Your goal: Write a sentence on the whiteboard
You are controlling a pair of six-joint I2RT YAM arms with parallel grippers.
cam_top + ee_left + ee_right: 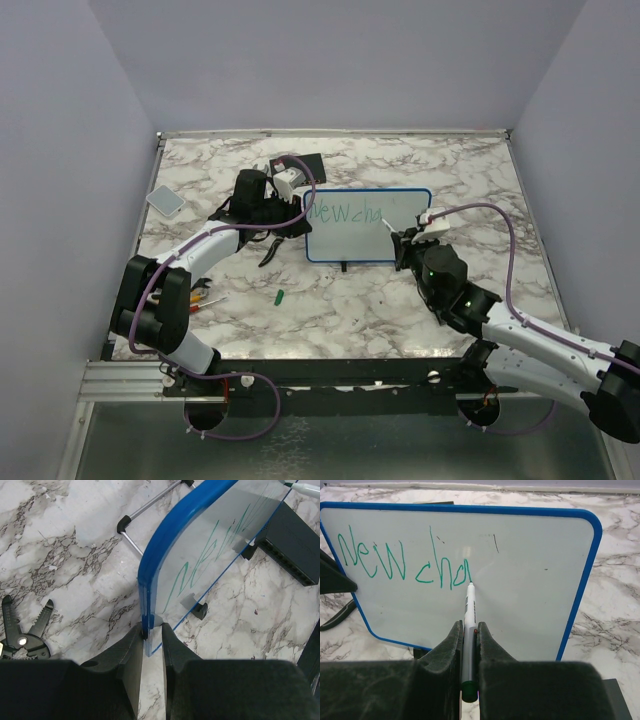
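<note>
The whiteboard [535, 580] stands upright straight ahead of the right gripper [468, 632], long axis crosswise, its left edge pinched between the left gripper's [152, 635] jaws. The right jaws clamp a marker [469, 605], its tip touching the board at the end of the sentence [395, 562], "New cha"; bare board lies rightward.

Free marble [480, 200] right of whiteboard [368, 225]; pliers [270, 250], green cap [281, 296] clutter left-front.

Counter [400, 310]: white marble pattern, grey veins.
Grey square pad [165, 200] lies flat near the far-left corner.
Small green cap [281, 296] lies alone toward the near edge.
Black pliers [22, 637] lie flat, arms spread.
Black box [295, 550] with a row of ports sits on the far side.
Red-and-yellow-handled items [205, 297] at left, too small to identify.
</note>
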